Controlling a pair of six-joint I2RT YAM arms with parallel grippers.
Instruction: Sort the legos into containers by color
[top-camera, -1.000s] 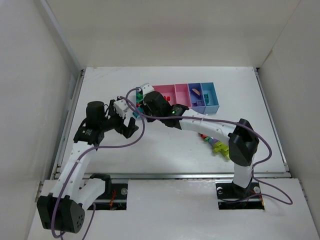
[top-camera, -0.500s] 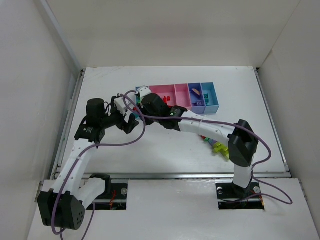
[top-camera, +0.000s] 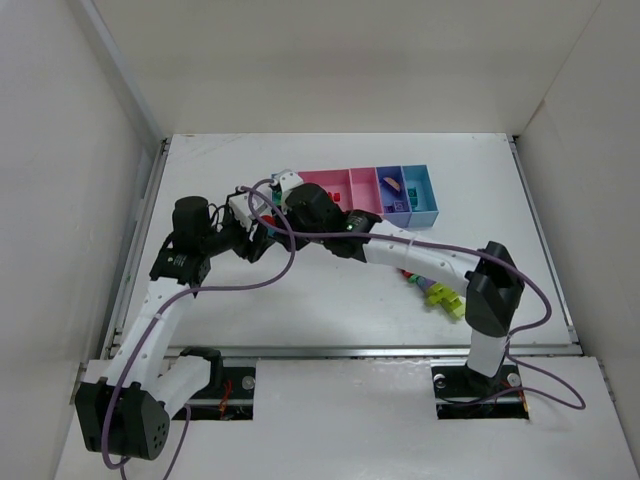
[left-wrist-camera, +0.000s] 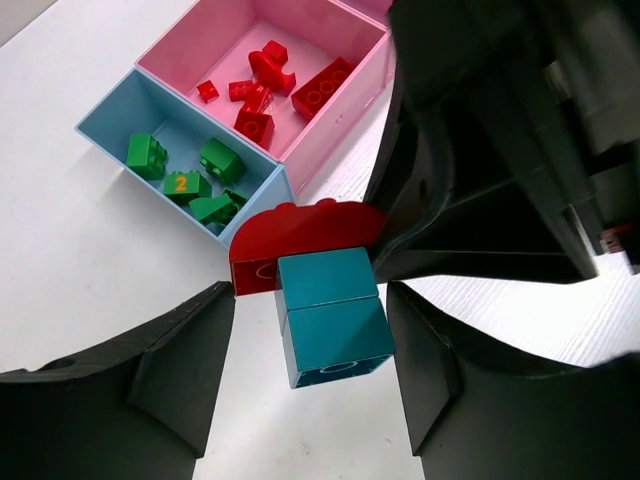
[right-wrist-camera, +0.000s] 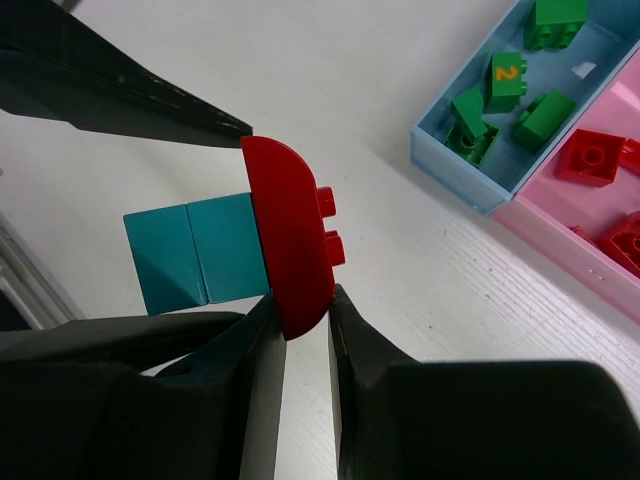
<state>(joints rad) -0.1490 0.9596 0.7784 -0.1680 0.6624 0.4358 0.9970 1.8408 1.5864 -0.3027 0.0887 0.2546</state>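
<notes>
— What's the right gripper (right-wrist-camera: 305, 312) got?
— It's pinching a red arched piece (right-wrist-camera: 290, 230) by its edge, with two teal bricks (right-wrist-camera: 195, 252) stuck to it. They're near the corner of the light blue bin (left-wrist-camera: 170, 125) that holds the green bricks (left-wrist-camera: 218, 158).
— And the left gripper (left-wrist-camera: 310, 335)?
— Half-wide, with a finger on either side of the teal bricks and a gap showing on one side.

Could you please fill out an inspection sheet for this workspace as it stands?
Surface: white table.
Job's things: green legos in light blue bin, red legos in pink bin; loose legos on the table.
Clutter: nothing seen.
Grippers: right pincer shut on red arched piece joined to teal bricks; left pincer open, fingers flanking the teal bricks.
Cables: purple cables loop above the table.
Surroundings: white walls.
</notes>
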